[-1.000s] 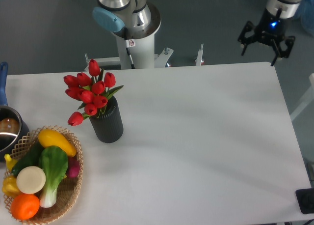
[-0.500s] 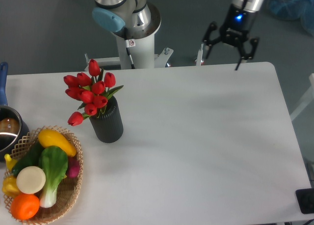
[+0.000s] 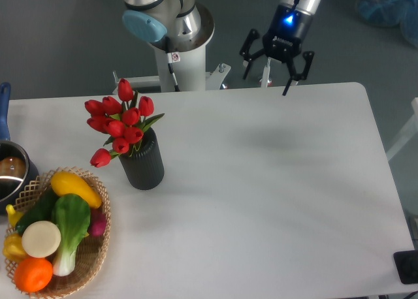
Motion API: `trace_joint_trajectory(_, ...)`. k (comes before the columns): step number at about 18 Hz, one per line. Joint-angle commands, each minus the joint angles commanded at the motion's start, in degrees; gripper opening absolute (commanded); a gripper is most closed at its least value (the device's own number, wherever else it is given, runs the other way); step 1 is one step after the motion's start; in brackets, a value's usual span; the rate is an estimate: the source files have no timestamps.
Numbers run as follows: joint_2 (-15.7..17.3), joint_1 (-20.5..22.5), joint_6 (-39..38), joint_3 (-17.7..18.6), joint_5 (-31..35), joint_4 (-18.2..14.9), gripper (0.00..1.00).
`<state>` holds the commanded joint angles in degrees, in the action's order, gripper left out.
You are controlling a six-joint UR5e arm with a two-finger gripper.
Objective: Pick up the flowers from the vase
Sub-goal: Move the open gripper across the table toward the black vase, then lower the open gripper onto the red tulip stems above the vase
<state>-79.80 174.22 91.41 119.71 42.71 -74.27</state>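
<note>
Above the table's (image 3: pixel 274 181) far edge — claw (image 3: pixel 266 70) splayed, pointing down.

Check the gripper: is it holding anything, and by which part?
Nothing is held. The gripper is open at the table's far edge, well apart from the flowers, which sit in the vase.

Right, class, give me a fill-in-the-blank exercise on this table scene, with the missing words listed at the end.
1. The flowers stand in the black ____.
2. The gripper hangs with its fingers ____, holding nothing.
3. The vegetables lie in a wicker ____ at the table's front left corner.
4. The tulip buds are ____ in colour.

Missing words: vase; open; basket; red
</note>
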Motion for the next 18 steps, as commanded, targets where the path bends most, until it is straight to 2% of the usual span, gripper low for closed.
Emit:
trace_joint_trajectory(2, -0.1, -0.9, 0.0, 0.0, -0.7, -0.3, 1.0)
trace_joint_trajectory(7, -0.4, -2.3, -2.1, 0.3, -10.6, -0.3, 1.0)
trace_joint_trajectory(11, -0.6, -3.2, -2.5, 2.8, -14.8, -0.3, 1.0)
trace_joint_trajectory(13, -2.7, -3.9, -2.0, 3.1, -17.3, 0.4, 1.0)
trace_joint_trajectory(16, -6.7, -7.6, -1.9, 3.1, -19.0, 4.6, 1.0)
trace_joint_trajectory(18, -8.0, -9.9, -1.9, 2.9, -19.0, 6.3, 1.0)
